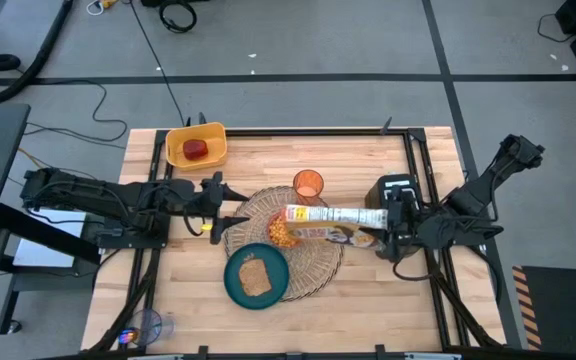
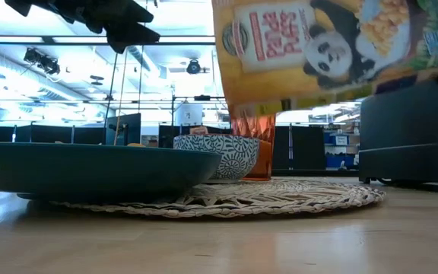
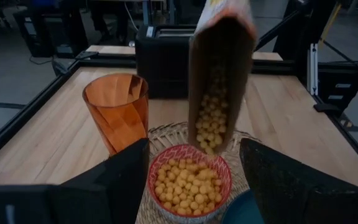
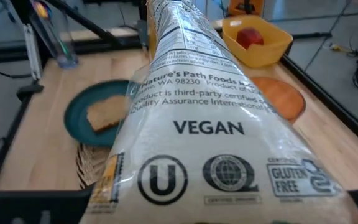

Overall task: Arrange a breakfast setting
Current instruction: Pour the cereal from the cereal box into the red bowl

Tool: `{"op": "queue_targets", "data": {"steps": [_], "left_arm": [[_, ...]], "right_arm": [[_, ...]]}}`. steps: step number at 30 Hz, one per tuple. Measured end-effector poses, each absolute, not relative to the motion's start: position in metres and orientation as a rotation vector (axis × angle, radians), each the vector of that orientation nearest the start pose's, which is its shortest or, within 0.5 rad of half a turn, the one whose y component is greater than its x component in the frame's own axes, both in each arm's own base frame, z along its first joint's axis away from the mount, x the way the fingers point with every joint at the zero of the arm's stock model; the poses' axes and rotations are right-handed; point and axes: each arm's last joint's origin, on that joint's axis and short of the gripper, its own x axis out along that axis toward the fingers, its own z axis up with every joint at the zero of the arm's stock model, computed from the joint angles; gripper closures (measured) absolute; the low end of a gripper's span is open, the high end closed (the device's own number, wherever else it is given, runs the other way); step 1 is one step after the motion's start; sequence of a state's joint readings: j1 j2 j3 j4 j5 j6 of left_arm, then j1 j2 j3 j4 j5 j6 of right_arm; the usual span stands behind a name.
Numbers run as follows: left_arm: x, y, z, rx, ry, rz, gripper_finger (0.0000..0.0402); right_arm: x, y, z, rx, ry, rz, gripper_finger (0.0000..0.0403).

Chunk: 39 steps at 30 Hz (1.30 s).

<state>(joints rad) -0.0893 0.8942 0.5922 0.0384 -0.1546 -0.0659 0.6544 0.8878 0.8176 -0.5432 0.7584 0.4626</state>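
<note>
A cereal bag (image 1: 333,216) hangs over the round woven placemat (image 1: 313,268), its open mouth (image 3: 219,81) above the small red bowl (image 3: 190,180) of orange cereal; my right gripper (image 1: 386,232) is shut on it. The teal plate (image 1: 256,277) with toast (image 4: 107,112) rests partly on the mat's near edge. The orange cup (image 1: 308,185) stands at the mat's far edge. The red apple (image 1: 197,149) lies in the yellow bin (image 1: 213,133). My left gripper (image 1: 236,222) hovers open at the mat's left edge, pointing at the bowl. My right gripper holds the cereal bag at its closed bottom end (image 1: 370,220), coming roughly level from the table's right side. The bag itself hides the fingers in the right wrist view. The bag is lifted clear, lying nearly level, with its mouth tipped down over the bowl.
The black toaster (image 1: 398,190) stands just behind my right gripper. The yellow bin sits at the far left of the table. Bare wood lies along the near edge and at the near right.
</note>
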Motion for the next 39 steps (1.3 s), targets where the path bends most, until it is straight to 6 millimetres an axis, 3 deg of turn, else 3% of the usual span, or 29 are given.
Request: {"op": "queue_targets", "data": {"steps": [14, 22, 29, 39], "left_arm": [[0.199, -0.014, 0.269, -0.029, 0.256, 0.059, 0.0143], [0.192, -0.019, 0.281, 0.024, 0.174, -0.012, 0.0143], [0.175, -0.018, 0.301, 0.033, 0.028, -0.046, 0.0143], [0.155, -0.015, 0.318, 0.075, -0.104, -0.040, 0.0143]], "right_arm": [[0.149, 0.091, 0.298, 0.055, 0.438, -0.208, 0.0216], [0.146, 0.101, 0.272, 0.092, 0.381, -0.216, 0.0216], [0.138, 0.104, 0.271, 0.115, 0.256, -0.218, 0.0216], [0.129, 0.104, 0.239, 0.159, 0.097, -0.214, 0.0216]]}}
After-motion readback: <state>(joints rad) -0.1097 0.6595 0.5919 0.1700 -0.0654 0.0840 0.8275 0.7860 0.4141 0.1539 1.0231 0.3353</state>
